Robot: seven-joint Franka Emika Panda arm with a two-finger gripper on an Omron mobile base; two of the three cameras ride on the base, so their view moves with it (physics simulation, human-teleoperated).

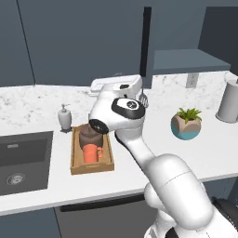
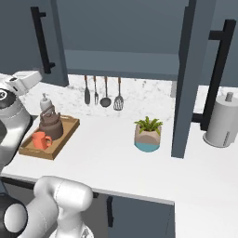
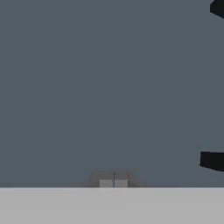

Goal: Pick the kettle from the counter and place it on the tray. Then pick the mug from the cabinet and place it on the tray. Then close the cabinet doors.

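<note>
Pincer: in the hand view the pincer (image 3: 113, 183) was clenched, its two tips pressed together with nothing between them, facing a flat slate-blue panel at close range; a black bar handle (image 3: 212, 160) showed at the right edge of that view.
Arm: the white arm (image 1: 122, 113) rose from the lower right of the left base view and bent above the tray, with the hand reaching up toward the wall units.
Kettle: the dark-brown kettle (image 2: 50, 124) stood upright in the far half of the tray.
Mug: the orange mug (image 2: 41, 140) stood in the near half of the tray, just beside the kettle, handle toward the robot's right.
Tray: the wooden tray (image 2: 65, 135) lay on the bench (image 2: 116, 162), between the sink and the plant pot.
Cabinet: the cabinet (image 2: 122, 62) stood open in the right base view, inner shelf visible.
Cabinet doors: the right door (image 2: 191, 79) swung out toward the camera; the left door (image 2: 44, 39) also stood out from the front, its black bar handle visible.
Other items: sink (image 1: 21, 160) at the left; soap dispenser (image 1: 65, 117) behind the tray's left corner; potted plant (image 1: 186, 123) to the right of the arm; grey cylinder container (image 2: 222, 122) at the far right; utensils (image 2: 103, 92) hung on the backsplash.
</note>
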